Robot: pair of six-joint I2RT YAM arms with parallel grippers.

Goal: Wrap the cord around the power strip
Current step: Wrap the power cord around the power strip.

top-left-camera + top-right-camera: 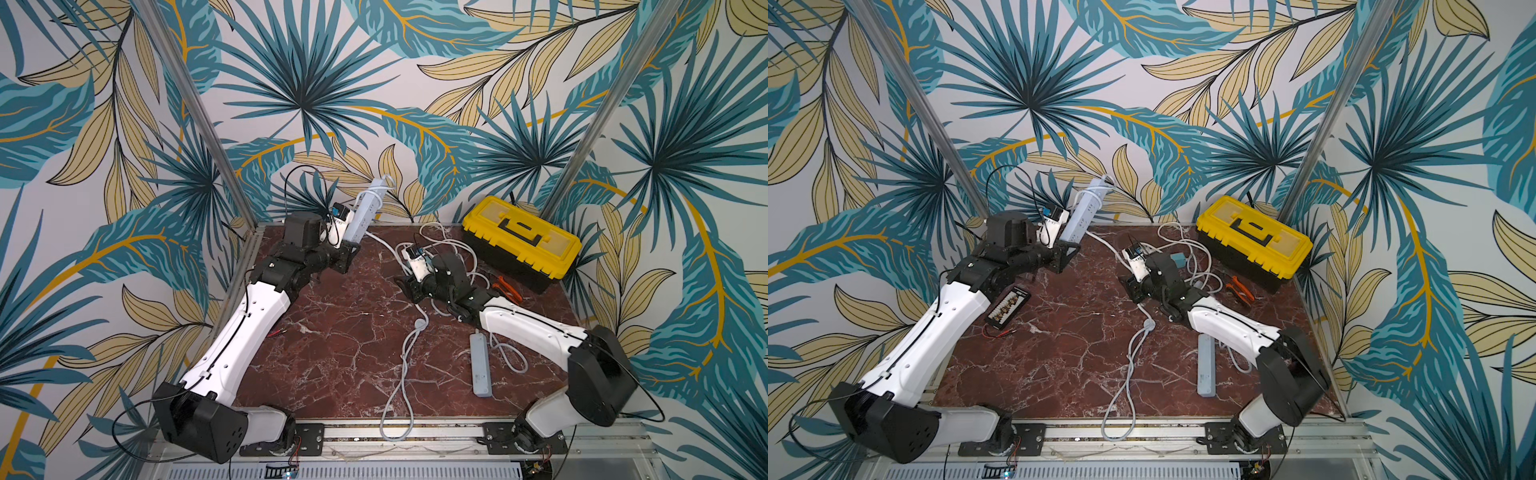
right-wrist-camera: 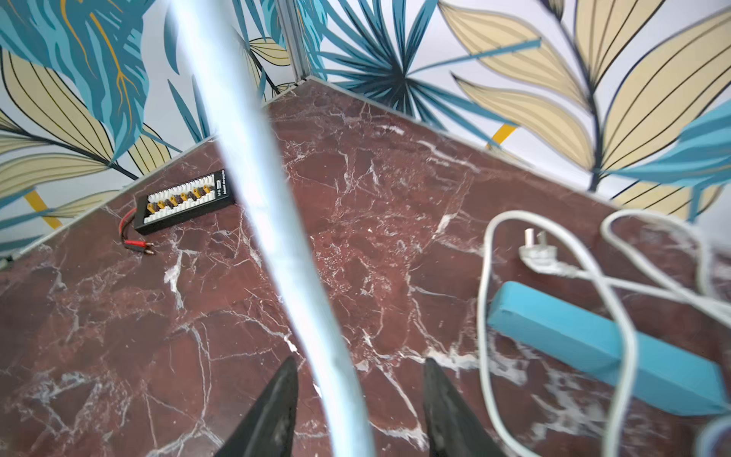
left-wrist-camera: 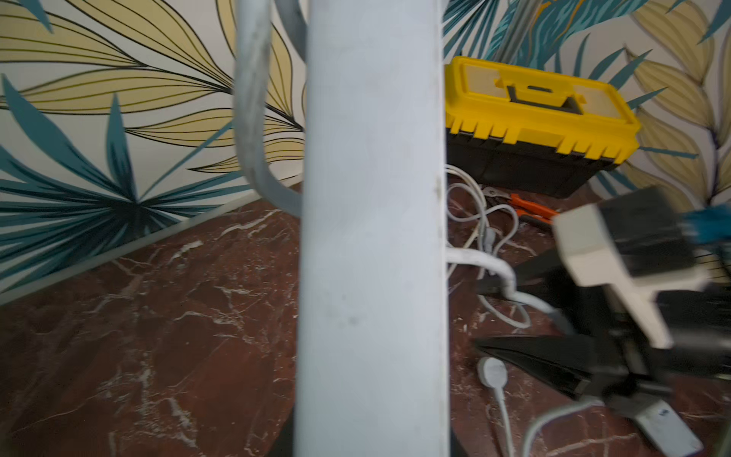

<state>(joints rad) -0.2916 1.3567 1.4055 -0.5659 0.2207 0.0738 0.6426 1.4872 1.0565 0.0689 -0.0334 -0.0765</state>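
My left gripper [image 1: 351, 247] is shut on the lower end of a pale grey power strip [image 1: 365, 208], holding it tilted up off the table at the back left. The strip's flat back [image 3: 372, 237] fills the middle of the left wrist view and hides the jaws. A few turns of grey cord [image 1: 374, 191] circle its upper end. From there the cord [image 1: 1100, 245] drops to my right gripper [image 1: 406, 289] at mid-table, then trails to the front edge [image 1: 405, 365]. My right gripper [image 2: 360, 361] is open, with the cord [image 2: 277, 221] running loosely between its fingers.
A yellow and black toolbox [image 1: 521, 237] stands at the back right, with tangled white cords [image 1: 453, 245], a teal strip [image 2: 593, 348] and orange pliers [image 1: 507, 289] beside it. Another grey power strip [image 1: 480, 365] lies at the front right. A black connector board [image 1: 1009, 307] lies left.
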